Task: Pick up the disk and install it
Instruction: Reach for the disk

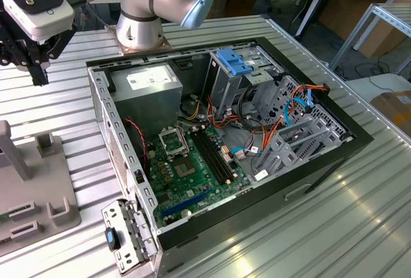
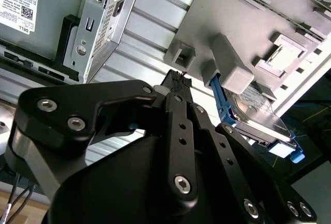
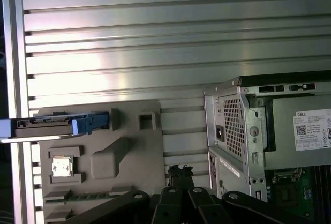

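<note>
Disk: flat dark-grey rect. hard drive in a bright blue plastic carrier [image 3: 57,125], also in second wrist view [image 2: 256,115]. Stands on edge in a slot at the rim of the grey moulded plastic fixture tray [image 3: 134,151]. Not yet picked up.
Hand: black two-finger hand [image 3: 179,170], fingers drawn close together w/ nothing between them. Reads the same in second wrist view [image 2: 178,77]. In exterior view it hangs high [image 1: 38,72] over the tray side [image 1: 38,188].
Hand vs disk: apart, no contact. In first wrist view the tips sit over the tray's near edge, btw disk and case.
Target area: open black desktop PC case [image 1: 106,117] on the ribbed aluminium counter [image 1: 321,226], lid off, green board exposed. Grey drive bay sits under the ribbed blue plastic flap [image 1: 232,61]. That flap is not the disk.
Handling (judgement): rigid, fairly dense for its size, no flex. Metal faces are smooth, prob. slippery. Shock-sensitive, so no knocks or drops.
Grip spot (judgement): pinch across the two broad flat faces, near mid-length of the exposed top edge. Stay off the thin blue tabs, which look bendy.
Risk (judgement): an off-centre pinch could let it swing or jam in the slot.
</note>
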Robot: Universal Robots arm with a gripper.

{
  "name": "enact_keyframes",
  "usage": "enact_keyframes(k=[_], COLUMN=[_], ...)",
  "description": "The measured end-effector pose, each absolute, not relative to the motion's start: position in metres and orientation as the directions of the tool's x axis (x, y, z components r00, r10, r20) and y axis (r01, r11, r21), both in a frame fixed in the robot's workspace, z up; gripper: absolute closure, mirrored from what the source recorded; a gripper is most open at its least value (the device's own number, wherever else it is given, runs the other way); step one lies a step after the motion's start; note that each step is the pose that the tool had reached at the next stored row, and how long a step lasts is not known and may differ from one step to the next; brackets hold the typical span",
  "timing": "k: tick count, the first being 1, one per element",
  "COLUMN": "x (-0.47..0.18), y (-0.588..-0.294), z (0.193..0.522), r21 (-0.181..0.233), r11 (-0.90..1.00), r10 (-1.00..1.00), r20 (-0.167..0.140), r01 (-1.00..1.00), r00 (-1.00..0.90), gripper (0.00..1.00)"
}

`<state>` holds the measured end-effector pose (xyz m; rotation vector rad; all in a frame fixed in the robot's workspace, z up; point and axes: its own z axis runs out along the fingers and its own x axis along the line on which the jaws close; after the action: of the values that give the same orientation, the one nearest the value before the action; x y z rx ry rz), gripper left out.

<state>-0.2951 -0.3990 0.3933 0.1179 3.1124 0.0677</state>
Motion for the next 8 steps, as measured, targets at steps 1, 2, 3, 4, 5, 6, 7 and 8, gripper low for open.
enact_keyframes(k=[1,2,3,4,5,6,7,8], x=[-0.2952,-0.2952,-0.2952,-0.2953,-0.2953,-0.2953,-0.2956,-0.2967], y=[-0.399,-0.399,-0.399,-0.399,-0.399,-0.399,-0.399,-0.399], z=[0.3933,0.3933,0.3933,0.3933,0.3933,0.3933,0.3933,0.3933], r21=[0.044,0.044,0.044,0.044,0.044,0.044,0.044,0.044], r11=[0.996,0.996,0.996,0.996,0.996,0.996,0.996,0.996], r10=[0.076,0.076,0.076,0.076,0.076,0.076,0.076,0.076], r20=[-0.024,-0.025,-0.024,-0.024,-0.024,-0.024,-0.024,-0.024], r01=[0.075,0.075,0.075,0.075,0.075,0.075,0.075,0.075], r00=[-0.997,-0.997,-0.997,-0.997,-0.997,-0.997,-0.997,-0.997], gripper=[0.89,0.89,0.89,0.89,0.89,0.89,0.89,0.89])
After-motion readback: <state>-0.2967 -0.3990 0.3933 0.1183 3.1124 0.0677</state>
